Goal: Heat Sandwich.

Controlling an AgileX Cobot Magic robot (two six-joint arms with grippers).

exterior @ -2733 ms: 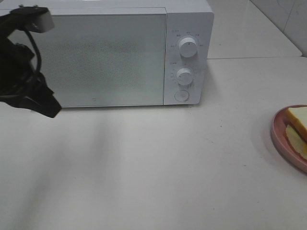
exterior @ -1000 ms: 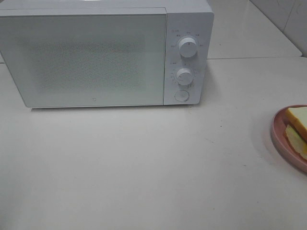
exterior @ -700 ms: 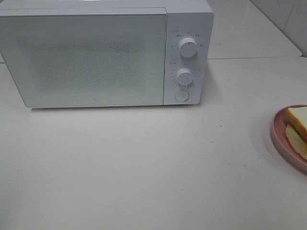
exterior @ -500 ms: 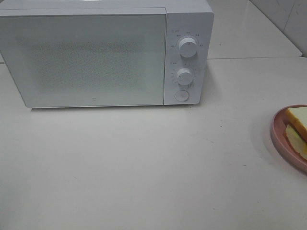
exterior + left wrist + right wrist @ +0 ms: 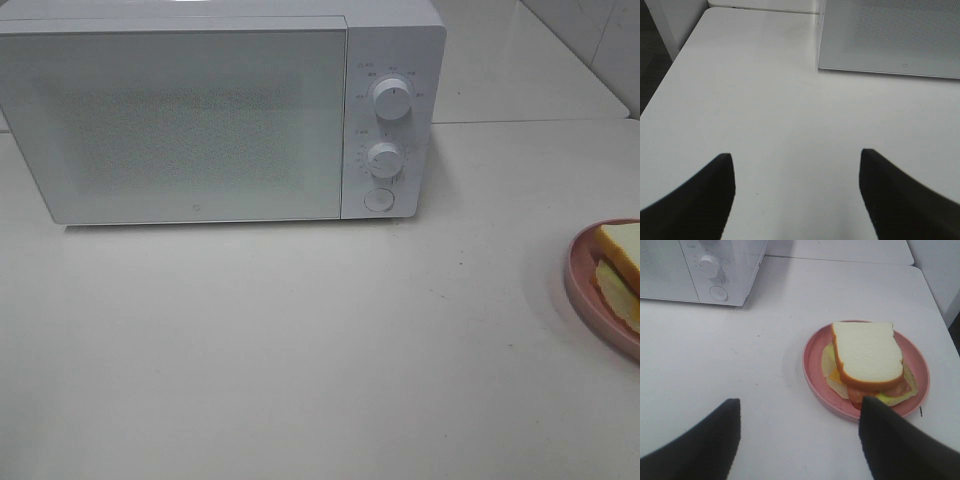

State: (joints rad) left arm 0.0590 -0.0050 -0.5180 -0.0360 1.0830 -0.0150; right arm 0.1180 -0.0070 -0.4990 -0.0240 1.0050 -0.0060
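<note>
The sandwich, white bread over tan and reddish filling, lies on a round pink plate; in the high view only its left part shows at the right edge. The white microwave stands at the back with its door shut. My right gripper is open above the table, short of the plate, one finger beside the plate's near rim. My left gripper is open over bare table, left of and in front of the microwave's corner. Neither arm shows in the high view.
Two white knobs and a round button sit on the microwave's right panel. The table's left edge drops off beside the left gripper. A tiled wall rises at the back right.
The left arm, seen in front of the microwave's left side 2.7 seconds ago, has left the high view. Over the last second nothing has moved.
</note>
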